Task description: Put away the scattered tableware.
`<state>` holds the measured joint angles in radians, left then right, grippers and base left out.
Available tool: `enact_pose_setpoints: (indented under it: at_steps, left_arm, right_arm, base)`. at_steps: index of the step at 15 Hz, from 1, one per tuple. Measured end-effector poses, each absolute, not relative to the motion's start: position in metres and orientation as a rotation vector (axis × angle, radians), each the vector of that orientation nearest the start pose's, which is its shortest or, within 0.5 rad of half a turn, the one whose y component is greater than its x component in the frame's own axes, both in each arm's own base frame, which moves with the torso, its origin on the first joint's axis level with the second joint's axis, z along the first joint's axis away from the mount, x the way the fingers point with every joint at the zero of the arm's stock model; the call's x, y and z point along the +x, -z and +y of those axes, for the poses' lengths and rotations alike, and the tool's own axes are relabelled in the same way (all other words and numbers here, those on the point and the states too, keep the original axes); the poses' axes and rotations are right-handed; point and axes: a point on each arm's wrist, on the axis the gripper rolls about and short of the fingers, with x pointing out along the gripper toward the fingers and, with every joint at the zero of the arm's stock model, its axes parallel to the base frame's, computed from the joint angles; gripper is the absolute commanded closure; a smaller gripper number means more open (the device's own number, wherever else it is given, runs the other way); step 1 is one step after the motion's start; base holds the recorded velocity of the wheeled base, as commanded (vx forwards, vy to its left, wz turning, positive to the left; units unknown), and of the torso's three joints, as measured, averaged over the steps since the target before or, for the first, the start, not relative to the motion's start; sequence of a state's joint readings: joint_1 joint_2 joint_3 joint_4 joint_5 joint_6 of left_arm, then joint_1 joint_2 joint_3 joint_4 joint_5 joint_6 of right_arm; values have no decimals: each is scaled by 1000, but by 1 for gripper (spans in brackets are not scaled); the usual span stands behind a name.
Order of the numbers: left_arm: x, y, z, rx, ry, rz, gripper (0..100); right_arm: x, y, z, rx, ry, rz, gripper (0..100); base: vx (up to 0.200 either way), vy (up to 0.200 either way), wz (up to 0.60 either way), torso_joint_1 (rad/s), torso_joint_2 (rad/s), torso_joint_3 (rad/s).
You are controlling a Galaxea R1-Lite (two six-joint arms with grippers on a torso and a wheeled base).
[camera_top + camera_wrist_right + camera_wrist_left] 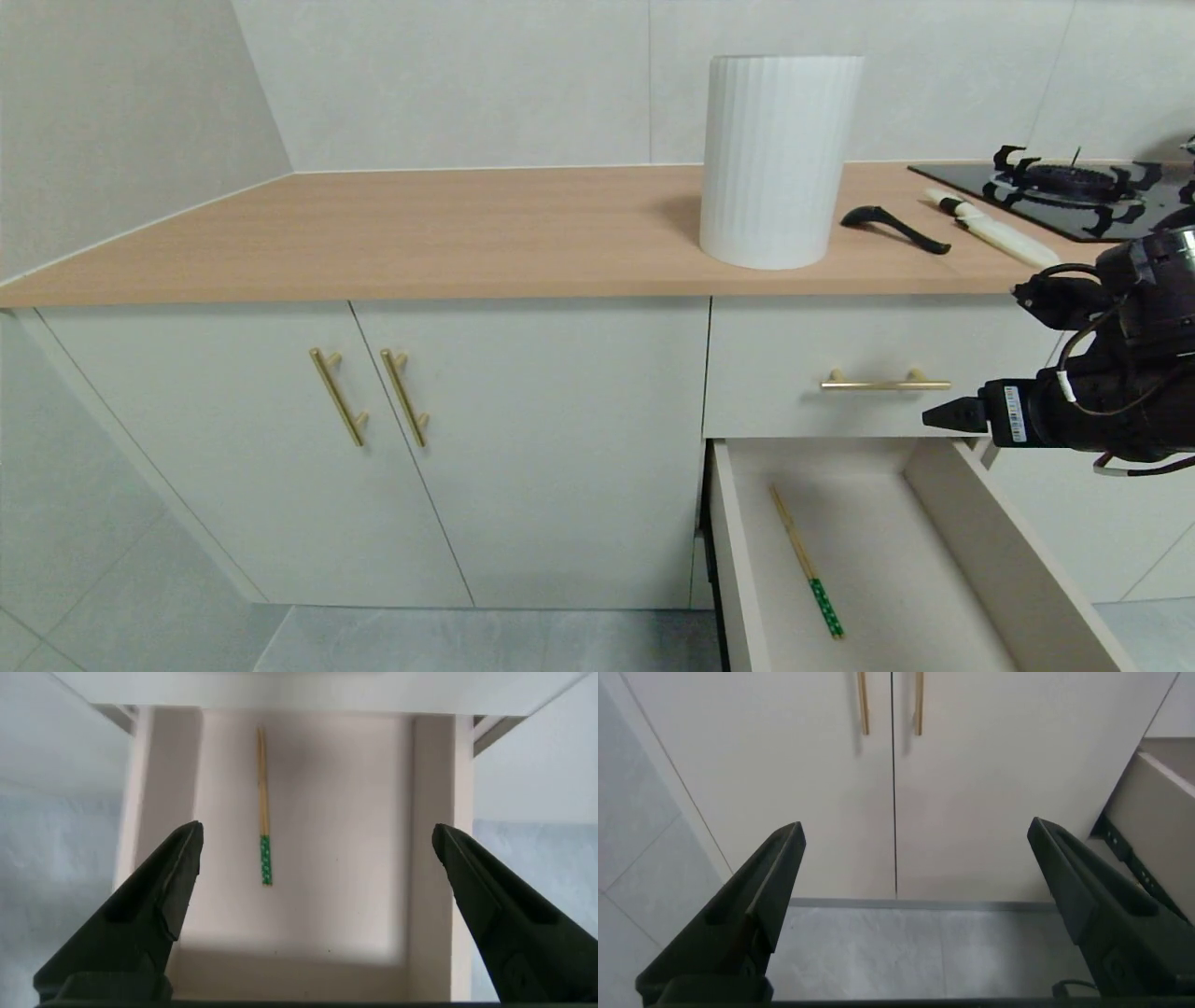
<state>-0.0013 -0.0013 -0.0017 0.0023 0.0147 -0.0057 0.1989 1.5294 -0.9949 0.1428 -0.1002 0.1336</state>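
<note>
Our right gripper hangs wide open and empty above the open drawer, where green-tipped chopsticks lie on the floor. Our left gripper is also spread open, holding nothing, and faces the cabinet doors. A black spoon lies on the countertop beside a white ribbed canister.

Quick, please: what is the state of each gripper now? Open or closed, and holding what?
Left gripper: open, holding nothing.
Right gripper: open, holding nothing, above the open drawer with the chopsticks.

Spread claw, chopsticks in drawer
</note>
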Motion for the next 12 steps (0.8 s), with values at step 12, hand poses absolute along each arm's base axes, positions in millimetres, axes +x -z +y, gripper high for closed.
enact_pose_setpoints:
  at_steps: [12]
  left_arm:
    - [-23, -76, 0, -6, -13, -1, 0]
  right_arm:
    - [252, -210, 49, 25, -53, 679, 0]
  base:
    - [0, 0, 0, 174, -490, -297]
